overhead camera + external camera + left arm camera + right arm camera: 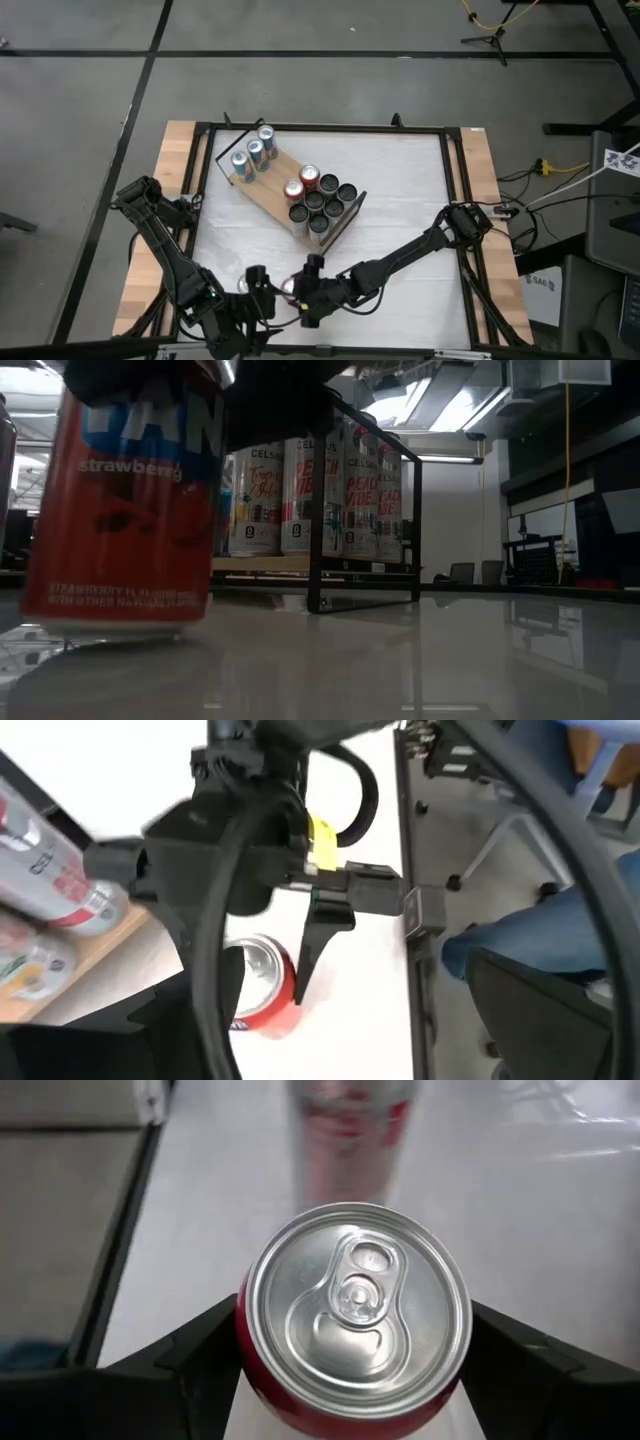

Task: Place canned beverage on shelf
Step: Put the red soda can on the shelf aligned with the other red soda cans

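Strawberry-labelled and red, the can hangs upright just above the white table, filling the near side of the low view, close to the table's front edge and well apart from the shelf. The right gripper comes down over it from above, and in the right wrist view a dark finger presses against each side of the can just below its silver lid. The jaws look closed on the can at about its own width, so the grip seems made, and the base is already a little off the table. The left gripper waits just beside it with its fingers spread wide and nothing between them.

To do this step well, the robot should hold the can firmly and keep lifting straight up until the base is well clear of the table before moving sideways. The shelf sits farther back, turned at an angle. Three cans stand at its far end and a cluster of dark and red cans fills the near end, leaving bare wood between them. That gap appears the safest target. The carried can should stay upright and pass above the black wire frame, then descend vertically so it does not knock its neighbours.
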Motion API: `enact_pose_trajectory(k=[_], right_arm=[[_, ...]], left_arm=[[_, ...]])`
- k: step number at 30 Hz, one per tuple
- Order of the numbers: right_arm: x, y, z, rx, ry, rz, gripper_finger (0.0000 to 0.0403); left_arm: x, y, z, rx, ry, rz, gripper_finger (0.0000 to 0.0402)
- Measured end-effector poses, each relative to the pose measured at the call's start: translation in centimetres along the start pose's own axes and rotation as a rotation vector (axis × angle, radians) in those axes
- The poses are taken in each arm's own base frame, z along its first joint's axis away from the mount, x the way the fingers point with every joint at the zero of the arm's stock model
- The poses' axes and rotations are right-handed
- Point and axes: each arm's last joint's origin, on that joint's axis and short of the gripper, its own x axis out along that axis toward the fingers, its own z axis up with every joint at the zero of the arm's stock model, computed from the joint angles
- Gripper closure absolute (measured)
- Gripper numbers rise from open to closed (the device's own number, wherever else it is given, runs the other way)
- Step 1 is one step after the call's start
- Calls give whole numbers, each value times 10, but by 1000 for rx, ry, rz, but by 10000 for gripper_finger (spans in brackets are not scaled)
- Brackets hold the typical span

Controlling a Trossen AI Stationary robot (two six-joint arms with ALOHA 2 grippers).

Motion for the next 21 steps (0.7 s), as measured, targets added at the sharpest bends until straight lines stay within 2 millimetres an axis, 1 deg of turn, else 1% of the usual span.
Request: enact_pose_trajectory(k=[8,13,21], right_arm=[[0,-6,0,80,-45,-161,96],[0,-7,-4,66,-13,-173,96],[-3,-8,-9,35,61,-171,95]], left_arm=[[-1,8,-8,-30,72,75,29],[-1,12,-12,-56,103,115,29],[-1,12,-12,-59,104,115,29]])
